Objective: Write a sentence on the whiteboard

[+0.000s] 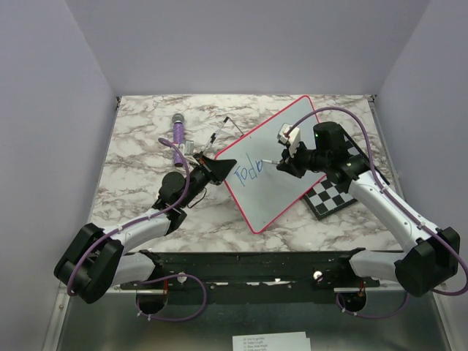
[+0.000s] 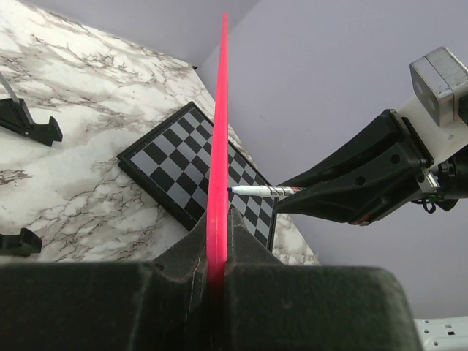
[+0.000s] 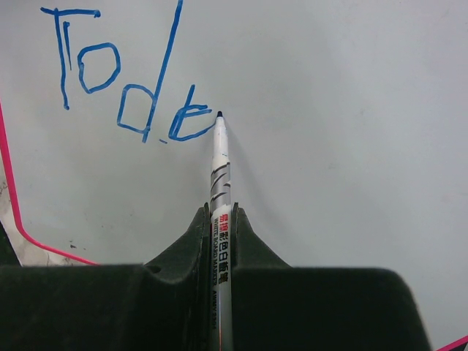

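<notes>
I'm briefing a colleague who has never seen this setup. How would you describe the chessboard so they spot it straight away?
On the marble table, find the big pink-rimmed whiteboard near the middle. The chessboard lies flat by its right side, beneath the right arm that holds the marker. It alone has black and white squares in a dark frame.

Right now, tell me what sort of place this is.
Probably a robot test cell: plain walls box in a marble-look table, and the left arm and right arm are mounted at its near edge.
</notes>
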You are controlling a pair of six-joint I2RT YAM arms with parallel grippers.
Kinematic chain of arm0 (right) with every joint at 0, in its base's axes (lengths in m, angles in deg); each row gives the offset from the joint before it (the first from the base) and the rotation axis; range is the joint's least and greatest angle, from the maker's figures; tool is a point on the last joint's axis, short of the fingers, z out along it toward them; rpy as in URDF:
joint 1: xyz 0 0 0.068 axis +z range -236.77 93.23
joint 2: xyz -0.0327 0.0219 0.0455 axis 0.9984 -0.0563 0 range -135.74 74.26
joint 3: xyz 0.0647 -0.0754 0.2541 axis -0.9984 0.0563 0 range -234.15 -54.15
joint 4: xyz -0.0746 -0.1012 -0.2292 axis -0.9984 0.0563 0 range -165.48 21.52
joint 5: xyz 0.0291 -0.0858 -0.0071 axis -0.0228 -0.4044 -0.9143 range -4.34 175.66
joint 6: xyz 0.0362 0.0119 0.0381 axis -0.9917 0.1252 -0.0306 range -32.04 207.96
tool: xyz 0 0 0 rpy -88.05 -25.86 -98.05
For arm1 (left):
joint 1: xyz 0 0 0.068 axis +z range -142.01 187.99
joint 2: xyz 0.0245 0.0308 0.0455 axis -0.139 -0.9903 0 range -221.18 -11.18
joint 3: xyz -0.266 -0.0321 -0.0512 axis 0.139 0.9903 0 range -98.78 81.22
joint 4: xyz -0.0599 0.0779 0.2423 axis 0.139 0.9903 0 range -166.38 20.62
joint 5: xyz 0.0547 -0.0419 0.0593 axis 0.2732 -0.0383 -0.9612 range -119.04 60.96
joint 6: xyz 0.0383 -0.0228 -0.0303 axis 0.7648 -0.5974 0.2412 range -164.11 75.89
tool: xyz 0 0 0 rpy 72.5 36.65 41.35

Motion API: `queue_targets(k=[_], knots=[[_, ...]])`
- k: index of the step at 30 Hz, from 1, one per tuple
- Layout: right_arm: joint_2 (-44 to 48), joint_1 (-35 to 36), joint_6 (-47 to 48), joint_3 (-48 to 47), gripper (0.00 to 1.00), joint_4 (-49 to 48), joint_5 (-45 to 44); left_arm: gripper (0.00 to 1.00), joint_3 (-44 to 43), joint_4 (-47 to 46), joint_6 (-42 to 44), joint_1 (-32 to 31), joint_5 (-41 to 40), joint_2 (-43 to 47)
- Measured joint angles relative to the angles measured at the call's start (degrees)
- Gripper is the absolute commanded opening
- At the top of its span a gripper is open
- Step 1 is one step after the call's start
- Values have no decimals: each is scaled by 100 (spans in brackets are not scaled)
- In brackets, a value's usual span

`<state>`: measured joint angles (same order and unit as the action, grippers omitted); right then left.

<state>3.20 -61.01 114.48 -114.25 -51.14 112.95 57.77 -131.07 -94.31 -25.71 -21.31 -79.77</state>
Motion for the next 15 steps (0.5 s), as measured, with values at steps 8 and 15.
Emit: queue_targets(k=[8, 15], knots=[[94, 0, 9, 122, 1, -4, -7, 0, 0, -2, 2, 4, 2, 0], [251, -26, 17, 350, 1, 26, -90, 0, 0, 0, 0, 9, 4, 0]])
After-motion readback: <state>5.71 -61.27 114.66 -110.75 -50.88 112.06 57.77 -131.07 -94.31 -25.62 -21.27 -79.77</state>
